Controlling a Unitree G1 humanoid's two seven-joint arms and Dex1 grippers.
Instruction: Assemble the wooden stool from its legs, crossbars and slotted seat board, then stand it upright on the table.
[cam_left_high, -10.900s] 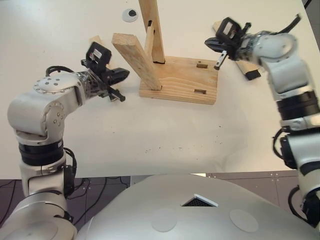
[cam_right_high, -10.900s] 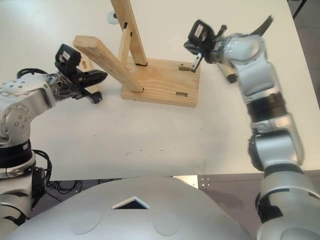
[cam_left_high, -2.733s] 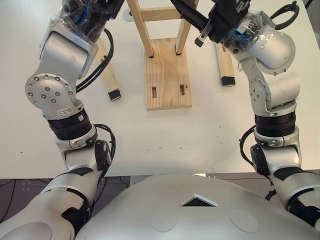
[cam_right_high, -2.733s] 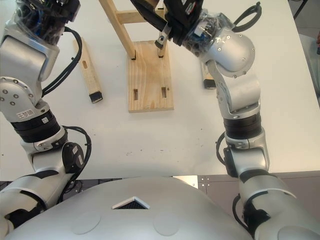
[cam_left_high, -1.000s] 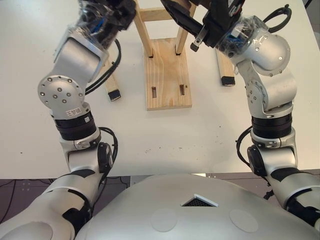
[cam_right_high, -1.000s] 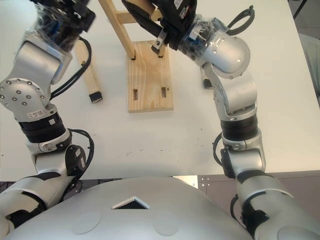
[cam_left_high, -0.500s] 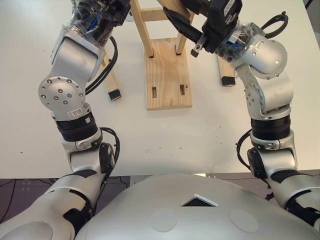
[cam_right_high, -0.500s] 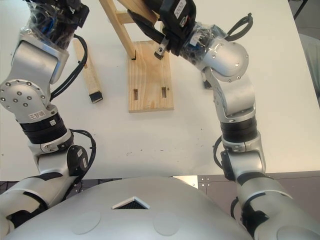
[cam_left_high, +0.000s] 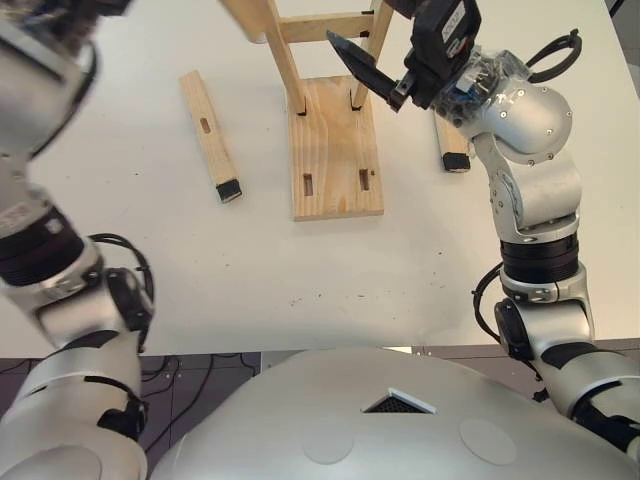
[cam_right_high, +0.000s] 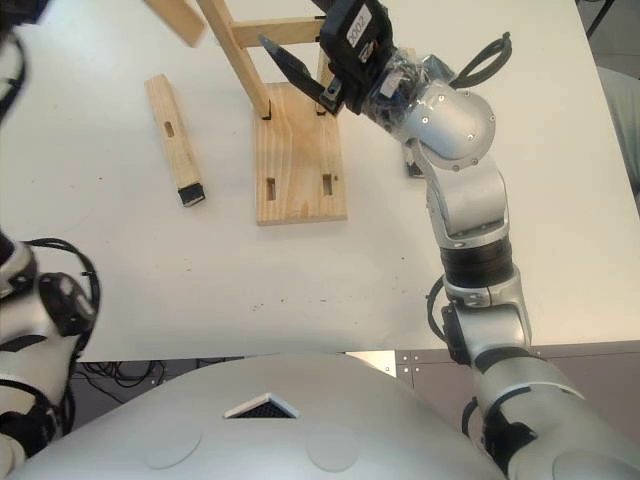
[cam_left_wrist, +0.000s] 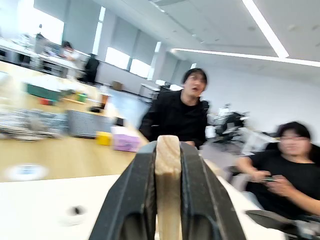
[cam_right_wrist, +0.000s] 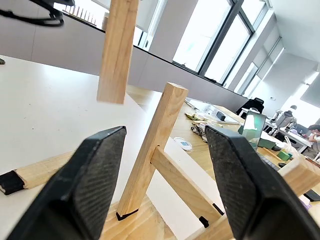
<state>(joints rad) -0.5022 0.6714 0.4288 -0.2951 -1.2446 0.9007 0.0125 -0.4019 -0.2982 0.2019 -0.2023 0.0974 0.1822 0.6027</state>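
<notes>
Seat board (cam_left_high: 335, 150): lies flat on the white table (cam_left_high: 300, 270), carries two upright legs (cam_left_high: 283, 60) in its far slots, with a crossbar (cam_left_high: 320, 27) joining them. Right gripper (cam_right_wrist: 165, 132): hangs over the board's far end, fingers spread wide to either side of one standing leg, gripping nothing. Left gripper (cam_left_wrist: 167, 150): clenches a wooden bar (cam_left_wrist: 167, 175), held high to the left of the standing pair; also on the table, one on each side of the board, two loose legs (cam_left_high: 210, 135).
</notes>
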